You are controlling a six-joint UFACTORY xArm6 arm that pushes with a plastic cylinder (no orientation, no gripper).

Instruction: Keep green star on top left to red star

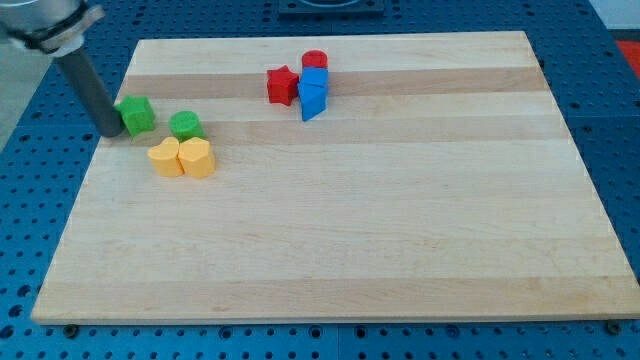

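Currently my tip [110, 131] rests on the wooden tabletop [340, 250] near its far left edge, touching or almost touching the left side of a green block [138, 115]. That block's outline is lumpy and looks like the green star, though the shape is hard to confirm. This arm carries no jaws at all, only the dark rod, so nothing is clamped or released.

Just right of my tip, past that block, sits a second green block [185, 125], rounder, probably a cylinder. Slightly nearer the view's bottom from there, two yellow blocks [182, 158] stand side by side, touching each other. Well to the right of my tip and a little toward the view's top is the red star [282, 84]. Close beside it are a red cylinder [315, 62] and two blue blocks [314, 94], one stacked against the other.

Counted: two green, two yellow, two red, two blue, eight blocks in all.

To do this step well, I judge the push should run rightward and toward the view's top, keeping the tip behind the star's centre so it does not spin off sideways. The path should pass above the round green block, and the push should stop short of the red star, leaving the green star up and to its left without nudging it.
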